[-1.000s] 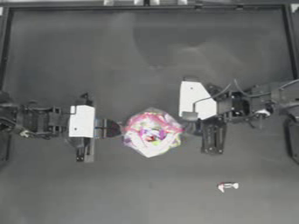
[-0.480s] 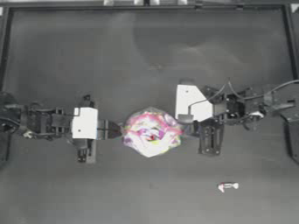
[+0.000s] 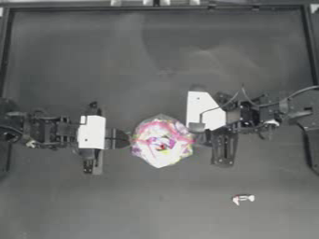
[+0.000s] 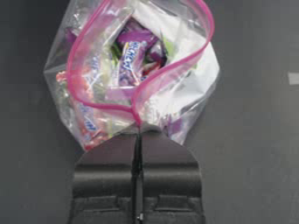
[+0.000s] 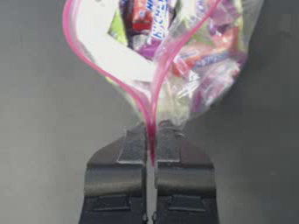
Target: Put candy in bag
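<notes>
Barely shifted, my right gripper (image 5: 151,146) and left gripper (image 4: 139,140) pinch the bag (image 3: 161,142); candy (image 3: 243,199) lies apart.

Black jointed arms, white wrist housings, thin cables.

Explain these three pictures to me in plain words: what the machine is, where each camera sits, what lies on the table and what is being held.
This is a robot with two arms at a dark table. One picture looks straight down from above; the other two come from cameras on each arm's wrist. In the middle sits a small clear plastic zip bag with a pink-red strip along its mouth, full of coloured sweets. The left gripper and the right gripper are each shut on the strip at opposite ends, and the mouth gapes between them. A tiny white wrapped candy lies apart on the table, not yet in the bag.
</notes>
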Robot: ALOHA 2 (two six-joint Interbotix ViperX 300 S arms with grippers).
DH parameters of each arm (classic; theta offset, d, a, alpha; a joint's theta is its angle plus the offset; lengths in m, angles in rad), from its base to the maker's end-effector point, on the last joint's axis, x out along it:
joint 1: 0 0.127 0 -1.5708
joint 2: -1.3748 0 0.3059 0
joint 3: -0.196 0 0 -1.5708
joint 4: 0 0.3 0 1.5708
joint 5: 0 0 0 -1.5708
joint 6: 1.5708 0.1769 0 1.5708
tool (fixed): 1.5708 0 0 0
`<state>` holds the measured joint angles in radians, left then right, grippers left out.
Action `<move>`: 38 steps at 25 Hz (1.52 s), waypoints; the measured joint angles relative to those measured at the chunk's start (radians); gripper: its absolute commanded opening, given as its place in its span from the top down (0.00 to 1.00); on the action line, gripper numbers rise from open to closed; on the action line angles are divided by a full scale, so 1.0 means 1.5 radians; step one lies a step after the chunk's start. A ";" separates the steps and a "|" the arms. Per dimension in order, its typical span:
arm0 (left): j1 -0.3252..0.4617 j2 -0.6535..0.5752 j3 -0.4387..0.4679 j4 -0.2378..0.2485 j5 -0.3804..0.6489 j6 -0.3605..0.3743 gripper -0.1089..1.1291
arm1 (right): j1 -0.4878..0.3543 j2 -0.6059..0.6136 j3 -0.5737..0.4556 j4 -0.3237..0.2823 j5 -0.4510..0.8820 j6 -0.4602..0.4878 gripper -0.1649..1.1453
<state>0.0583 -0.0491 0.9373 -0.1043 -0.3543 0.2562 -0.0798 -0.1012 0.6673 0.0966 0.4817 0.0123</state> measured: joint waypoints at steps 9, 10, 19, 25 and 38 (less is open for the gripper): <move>0.000 0.000 -0.003 0.000 0.001 0.001 0.88 | 0.000 0.004 0.003 -0.003 0.000 0.000 0.55; 0.000 0.000 -0.003 0.000 0.000 0.001 0.88 | 0.000 0.004 0.003 -0.003 0.000 0.000 0.48; 0.000 0.000 -0.003 -0.001 0.000 0.001 0.88 | 0.000 0.004 0.002 -0.003 -0.013 -0.002 0.10; 0.000 0.000 -0.003 -0.001 0.000 0.000 0.88 | 0.001 0.004 -0.009 -0.004 -0.008 -0.005 0.10; 0.000 0.000 -0.003 -0.001 0.000 0.001 0.88 | -0.004 -0.084 -0.039 -0.036 0.102 -0.006 0.10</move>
<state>0.0583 -0.0491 0.9327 -0.1058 -0.3543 0.2577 -0.0859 -0.2270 0.6090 0.0430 0.6351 0.0031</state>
